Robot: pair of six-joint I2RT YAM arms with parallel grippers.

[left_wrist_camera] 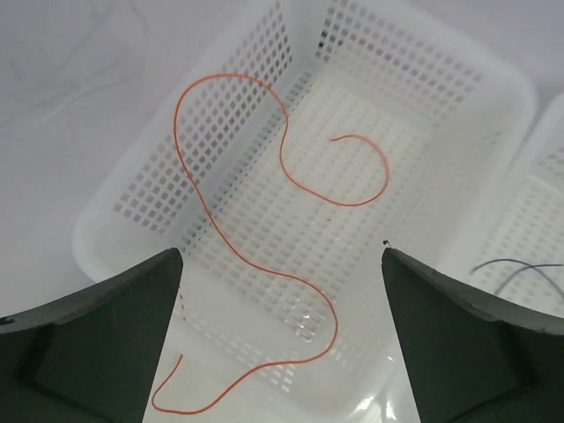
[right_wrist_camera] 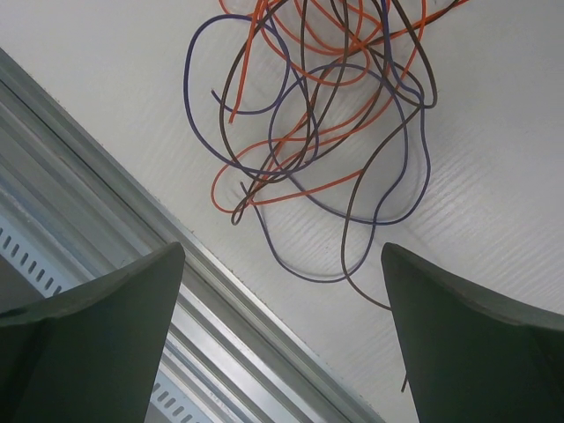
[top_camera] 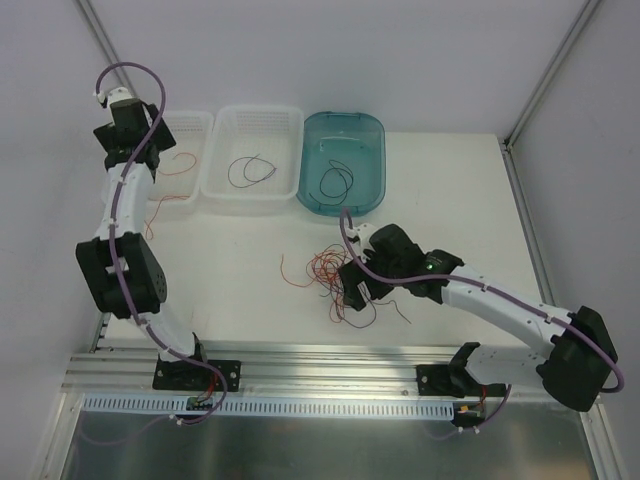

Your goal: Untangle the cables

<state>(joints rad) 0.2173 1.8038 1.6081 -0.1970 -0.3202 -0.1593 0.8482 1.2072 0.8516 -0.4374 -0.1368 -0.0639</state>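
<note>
Left end effector (left_wrist_camera: 282,264) gaped, sorted orange cable (left_wrist_camera: 231,76) below it; right end effector (right_wrist_camera: 282,256), gaping, probably needed one strand from the tangle (right_wrist_camera: 326,106) ahead

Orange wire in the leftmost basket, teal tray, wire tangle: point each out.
orange wire (left_wrist_camera: 205,211), left wrist view, middle of its long run.
teal tray (top_camera: 364,145), top view, bare floor near the far right corner.
wire tangle (top_camera: 322,270), top view, dense left part of the knot.
</note>
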